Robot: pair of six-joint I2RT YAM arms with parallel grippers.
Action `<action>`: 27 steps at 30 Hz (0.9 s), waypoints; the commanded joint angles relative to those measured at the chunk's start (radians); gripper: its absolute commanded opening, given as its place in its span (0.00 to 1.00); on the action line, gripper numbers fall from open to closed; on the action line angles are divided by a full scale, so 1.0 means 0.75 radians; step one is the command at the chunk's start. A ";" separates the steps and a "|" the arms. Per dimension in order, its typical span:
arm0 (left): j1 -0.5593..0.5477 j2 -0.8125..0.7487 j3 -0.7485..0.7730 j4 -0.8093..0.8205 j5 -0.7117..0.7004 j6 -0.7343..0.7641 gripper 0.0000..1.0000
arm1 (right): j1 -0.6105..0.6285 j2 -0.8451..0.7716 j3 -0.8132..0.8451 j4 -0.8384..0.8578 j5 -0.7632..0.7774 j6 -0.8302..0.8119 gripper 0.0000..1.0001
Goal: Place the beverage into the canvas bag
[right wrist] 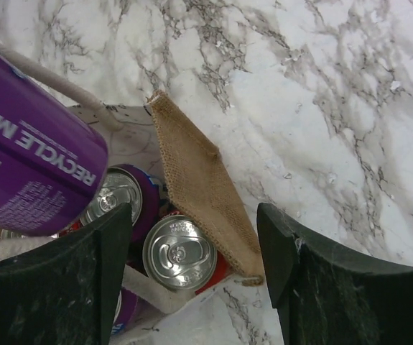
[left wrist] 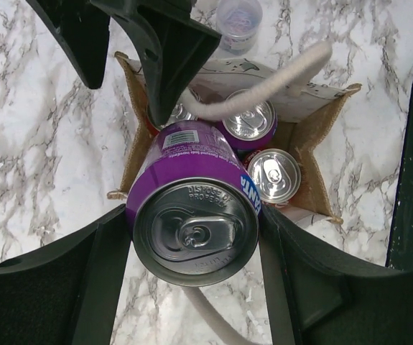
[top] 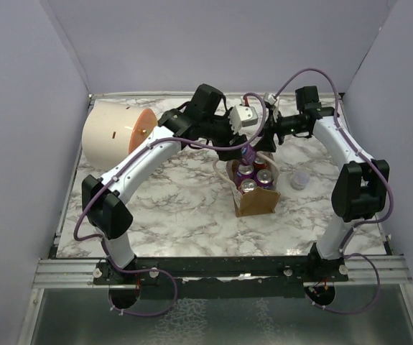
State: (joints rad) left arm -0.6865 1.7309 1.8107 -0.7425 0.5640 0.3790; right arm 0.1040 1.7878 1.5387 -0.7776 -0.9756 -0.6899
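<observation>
My left gripper (left wrist: 195, 237) is shut on a purple beverage can (left wrist: 192, 194), holding it tilted just above the open mouth of the canvas bag (left wrist: 319, 136). The brown bag with white looped handles (left wrist: 263, 90) stands mid-table (top: 255, 201) and holds several cans (left wrist: 273, 175). My right gripper (right wrist: 195, 248) is open, its fingers (right wrist: 310, 277) straddling the bag's brown side wall (right wrist: 206, 190) over a red can (right wrist: 179, 253). The held purple can (right wrist: 26, 165) shows at the left of the right wrist view. In the top view the left gripper (top: 246, 147) and the right gripper (top: 269, 141) meet above the bag.
A big cream cylinder with an orange face (top: 113, 133) lies at the back left. A small clear plastic cup (top: 301, 180) stands right of the bag, also in the left wrist view (left wrist: 238, 16). Purple walls enclose the marble table (top: 177, 208).
</observation>
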 commanded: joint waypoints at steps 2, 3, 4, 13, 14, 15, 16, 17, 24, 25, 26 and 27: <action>0.002 0.030 0.010 0.193 0.066 -0.044 0.00 | 0.038 0.057 0.001 -0.046 -0.017 -0.098 0.66; 0.002 0.036 0.005 0.200 0.062 -0.041 0.00 | 0.040 0.067 0.000 -0.042 -0.009 -0.099 0.65; 0.001 0.042 0.001 0.203 0.056 -0.035 0.00 | 0.041 0.077 0.000 -0.033 -0.001 -0.095 0.63; -0.001 0.107 0.012 0.217 -0.027 -0.005 0.00 | 0.043 0.116 0.021 0.026 0.055 -0.069 0.39; -0.001 0.112 0.015 0.220 -0.038 -0.004 0.00 | 0.043 0.114 0.022 0.034 0.060 -0.064 0.36; -0.001 0.118 0.016 0.224 -0.046 -0.004 0.00 | 0.043 0.115 0.022 0.042 0.060 -0.057 0.33; -0.004 0.126 0.022 0.226 -0.057 0.001 0.00 | 0.043 0.114 0.022 0.047 0.060 -0.052 0.30; -0.008 0.132 0.027 0.224 -0.071 0.006 0.00 | 0.043 0.114 0.024 0.050 0.055 -0.046 0.27; -0.066 0.177 0.065 0.208 -0.252 0.097 0.00 | 0.043 0.119 0.033 0.058 0.039 -0.008 0.13; -0.073 0.181 0.069 0.208 -0.271 0.103 0.00 | 0.043 0.120 0.034 0.055 0.039 -0.010 0.12; -0.075 0.186 0.075 0.208 -0.286 0.108 0.00 | 0.043 0.120 0.034 0.053 0.039 -0.011 0.11; -0.079 0.190 0.081 0.205 -0.301 0.112 0.00 | 0.043 0.120 0.032 0.052 0.040 -0.012 0.10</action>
State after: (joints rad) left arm -0.7250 1.8671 1.8133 -0.6365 0.4171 0.4194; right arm 0.1318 1.8580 1.5383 -0.7383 -0.9516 -0.7120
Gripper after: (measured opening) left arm 0.664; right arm 0.124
